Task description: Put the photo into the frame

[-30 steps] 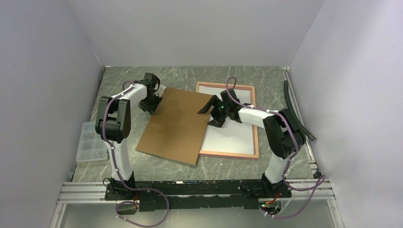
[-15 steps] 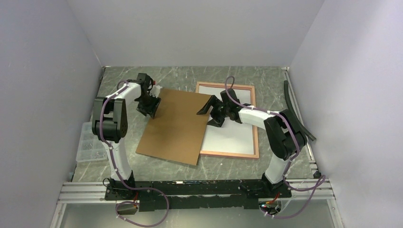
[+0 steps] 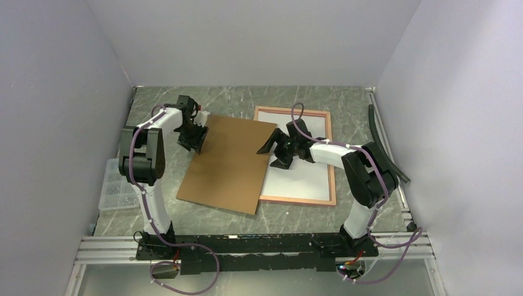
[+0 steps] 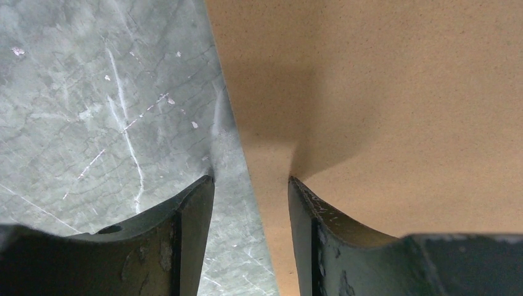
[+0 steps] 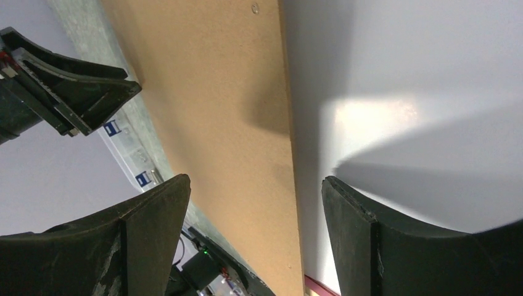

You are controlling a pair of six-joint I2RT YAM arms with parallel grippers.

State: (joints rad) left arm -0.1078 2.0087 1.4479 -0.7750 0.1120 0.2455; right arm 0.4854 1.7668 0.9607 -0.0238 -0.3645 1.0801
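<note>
Brown backing board [image 3: 228, 166] is what this step concerns. The photo [image 3: 302, 176] is seen lying white back up inside the frame [image 3: 332, 157], on the right half of the table [image 3: 247, 98]. The print is therefore judged to be seated, with the board yet to be laid over it. The board lies skewed, its right edge overlapping the frame's left border and a strip of the photo.

For the step to be done well, the board should be taken evenly at both far corners and raised only a little. It should be squared to the frame's sides before it is lowered. The edge resting on the print is better lifted than slid — a dragged board could shift or crease the photo beneath. Both sides should be set down together so that no corner catches on the pink border.

The left gripper [image 3: 196, 139] is placed at the board's far left edge, its arm folded with the elbow raised. In the wrist view its fingers [image 4: 185, 216] are seen straddling that edge, one over the stone and one over the board, a narrow gap between them and nothing clamped. The right gripper [image 3: 275, 148] is stretched across the frame to the board's right edge. Its jaws are spread wide, the board's edge runs between them, and nothing is held.
</note>
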